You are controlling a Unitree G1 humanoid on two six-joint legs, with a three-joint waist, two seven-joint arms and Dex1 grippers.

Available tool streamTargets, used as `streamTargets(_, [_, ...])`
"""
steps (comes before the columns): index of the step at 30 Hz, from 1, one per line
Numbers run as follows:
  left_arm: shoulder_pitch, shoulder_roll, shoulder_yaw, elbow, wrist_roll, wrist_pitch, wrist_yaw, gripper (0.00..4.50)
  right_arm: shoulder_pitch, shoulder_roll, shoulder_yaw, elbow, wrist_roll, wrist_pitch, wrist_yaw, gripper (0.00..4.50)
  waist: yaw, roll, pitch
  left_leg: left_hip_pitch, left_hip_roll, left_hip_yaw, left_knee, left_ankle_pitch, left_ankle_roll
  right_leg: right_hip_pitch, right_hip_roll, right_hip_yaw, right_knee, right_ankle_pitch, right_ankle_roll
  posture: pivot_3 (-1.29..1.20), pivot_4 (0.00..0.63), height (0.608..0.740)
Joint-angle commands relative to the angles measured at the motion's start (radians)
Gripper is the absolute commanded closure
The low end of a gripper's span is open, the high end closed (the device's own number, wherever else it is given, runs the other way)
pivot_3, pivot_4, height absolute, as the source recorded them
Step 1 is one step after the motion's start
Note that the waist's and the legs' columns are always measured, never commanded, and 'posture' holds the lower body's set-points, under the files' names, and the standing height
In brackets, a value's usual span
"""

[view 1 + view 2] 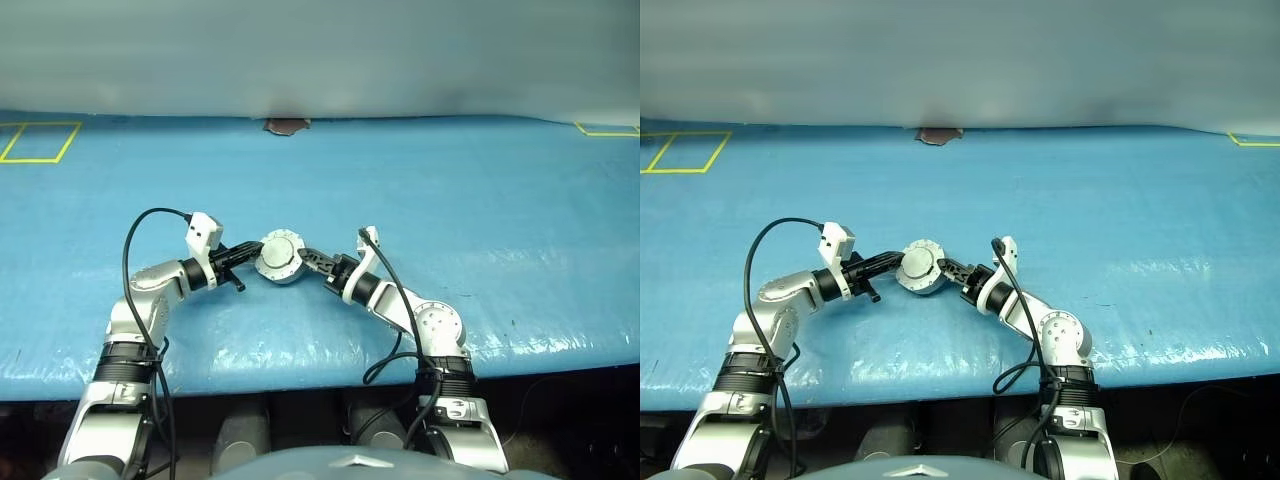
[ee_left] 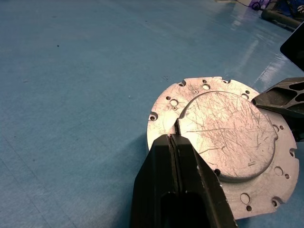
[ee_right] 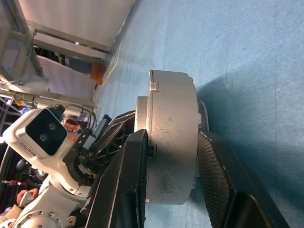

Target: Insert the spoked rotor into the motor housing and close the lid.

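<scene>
Both silver, black-jointed arms reach forward and angle inward until their tips nearly meet. The left gripper [image 1: 243, 254] has its two black fingers pressed together. The right gripper [image 1: 310, 263] holds its black fingers [image 3: 124, 190] apart, clamped on a round silver metal part.

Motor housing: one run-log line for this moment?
motor housing: lid on, off table | right gripper: clamped across housing | left gripper: shut at rim | table: blue

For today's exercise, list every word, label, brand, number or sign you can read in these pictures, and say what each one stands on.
None can be read.
The round silver metal motor housing, held between both grippers, bears scratches and small holes, no lettering.
The blue table cover carries yellow tape outlines, no text.
</scene>
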Motion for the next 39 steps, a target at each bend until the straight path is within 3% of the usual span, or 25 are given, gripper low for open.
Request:
streamTargets(1, [0.002,-0.015,0.004,-0.008,-0.012,-0.005,0.003,4.50,0.036,0.082,0.000,0.027,0.015,-0.002,-0.025,3.30,0.000,0.000,0.000,0.000,0.000,0.000,0.000,0.000,0.000,0.000,0.000,0.000,0.000,0.000,0.000,0.00,0.150,0.740])
streamTargets(10, [-0.040,-0.086,0.173,-0.031,-0.223,0.145,0.072,4.50,0.033,0.086,-0.125,-0.004,0.215,-0.022,-0.066,3.30,0.004,0.000,0.001,-0.005,0.000,-0.002,0.001,0.000,0.000,-0.003,0.000,0.000,-0.001,0.002,0.003,0.00,0.150,0.740])
streamTargets(20, [-0.042,-0.091,0.233,-0.041,-0.346,0.234,0.060,4.50,0.006,0.073,-0.187,-0.029,0.322,-0.068,-0.121,3.30,0.002,0.000,0.001,-0.006,-0.001,-0.002,0.001,0.000,0.000,-0.004,0.001,0.000,-0.001,0.002,0.003,0.00,0.150,0.740])
streamTargets(23, [-0.041,-0.107,0.268,-0.042,-0.417,0.281,0.074,3.92,-0.009,0.083,-0.199,-0.047,0.374,-0.085,-0.132,3.30,0.002,0.000,0.001,-0.007,-0.001,-0.002,0.001,0.000,0.000,-0.005,0.001,0.000,-0.001,0.002,0.003,0.00,0.150,0.740])
streamTargets(34, [-0.024,-0.137,0.320,-0.055,-0.602,0.490,0.114,0.21,-0.049,0.089,-0.139,-0.152,0.505,-0.109,-0.184,3.30,-0.003,0.000,0.001,-0.010,0.000,-0.003,0.002,0.000,0.001,-0.006,0.001,-0.001,-0.001,0.004,0.005,0.00,0.150,0.740])
streamTargets(35, [-0.022,-0.139,0.320,-0.055,-0.612,0.505,0.119,0.03,-0.053,0.088,-0.133,-0.160,0.517,-0.110,-0.191,3.30,-0.003,0.000,0.001,-0.010,0.000,-0.003,0.002,0.000,0.001,-0.006,0.001,-0.001,-0.001,0.004,0.005,0.00,0.150,0.740])
streamTargets(39, [-0.035,-0.169,0.371,-0.025,-0.710,0.593,0.175,0.03,-0.067,0.087,-0.102,-0.195,0.549,-0.104,-0.207,3.30,-0.002,0.000,0.002,-0.010,-0.001,-0.003,0.002,0.000,0.001,-0.006,0.001,-0.001,-0.001,0.004,0.006,0.00,0.150,0.740])
